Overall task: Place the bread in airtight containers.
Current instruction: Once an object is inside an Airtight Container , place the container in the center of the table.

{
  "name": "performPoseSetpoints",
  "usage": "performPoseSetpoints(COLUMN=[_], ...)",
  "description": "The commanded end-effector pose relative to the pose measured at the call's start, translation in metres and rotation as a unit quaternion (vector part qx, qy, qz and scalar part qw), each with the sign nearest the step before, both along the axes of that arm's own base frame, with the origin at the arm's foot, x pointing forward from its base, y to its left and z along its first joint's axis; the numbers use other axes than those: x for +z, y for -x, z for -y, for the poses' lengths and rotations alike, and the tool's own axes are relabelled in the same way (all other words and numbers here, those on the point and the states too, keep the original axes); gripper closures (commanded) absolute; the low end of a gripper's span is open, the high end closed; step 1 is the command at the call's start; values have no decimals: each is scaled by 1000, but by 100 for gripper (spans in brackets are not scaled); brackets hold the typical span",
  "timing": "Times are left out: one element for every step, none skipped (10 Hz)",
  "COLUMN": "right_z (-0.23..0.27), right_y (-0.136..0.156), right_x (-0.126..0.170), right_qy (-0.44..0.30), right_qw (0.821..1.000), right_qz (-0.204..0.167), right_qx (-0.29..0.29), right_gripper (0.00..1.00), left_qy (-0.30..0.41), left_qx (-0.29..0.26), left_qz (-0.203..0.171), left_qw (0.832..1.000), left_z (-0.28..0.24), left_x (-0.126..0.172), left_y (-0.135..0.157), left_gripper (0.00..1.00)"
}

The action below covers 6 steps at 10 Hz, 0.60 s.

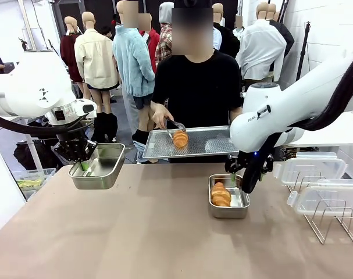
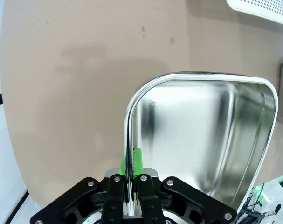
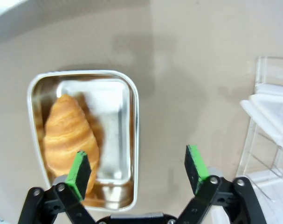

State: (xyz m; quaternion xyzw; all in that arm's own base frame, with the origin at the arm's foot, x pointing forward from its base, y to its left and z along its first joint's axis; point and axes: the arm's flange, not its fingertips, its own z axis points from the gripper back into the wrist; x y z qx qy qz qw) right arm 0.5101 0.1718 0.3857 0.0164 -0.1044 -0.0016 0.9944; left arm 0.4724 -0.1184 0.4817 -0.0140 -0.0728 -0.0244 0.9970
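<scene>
Front view: my L gripper (image 1: 82,164) pinches empty tub (image 1: 103,168) by its 9 o'clock rim, prob. offering it for 2nd roll (image 1: 180,138), under the person's tongs (image 1: 175,124) on tray (image 1: 214,142). R gripper (image 1: 241,177) gapes wide at 1 o'clock of filled tub (image 1: 240,203). 1st roll (image 1: 221,195) sits inside, so I needn't grip.

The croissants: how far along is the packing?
Done: one golden croissant lies in a small steel tub on the table, by the open right gripper. In hand: the left gripper is shut on a second, empty steel tub's rim; a person's tongs hold the other croissant on a perforated metal tray. Left: packing it and fitting the clear plastic lids.
</scene>
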Motion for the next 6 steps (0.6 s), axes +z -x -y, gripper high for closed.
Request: performPoseSetpoints(right_z=[20,33,49,70,97,121], right_y=[16,17,21,23,23,24], right_x=[40,55,72,86,98,103], right_qy=[3,6,3,1,-5,-5], right_qw=[999,998,998,998,998,998], right_qz=[33,45,56,57,53,56], right_qx=[33,39,38,41,40,32], right_gripper=[0,0,0,0,0,0], left_qy=[0,0,0,0,0,0], left_qx=[0,0,0,0,0,0], left_qz=[5,5,5,5,5,5], left_qw=[1000,1000,1000,1000,1000,1000], left_z=[-1,-1,-1,-1,-1,-1], left_x=[3,3,3,3,3,3], left_y=[0,0,0,0,0,0], left_gripper=[100,100,100,100,100,100])
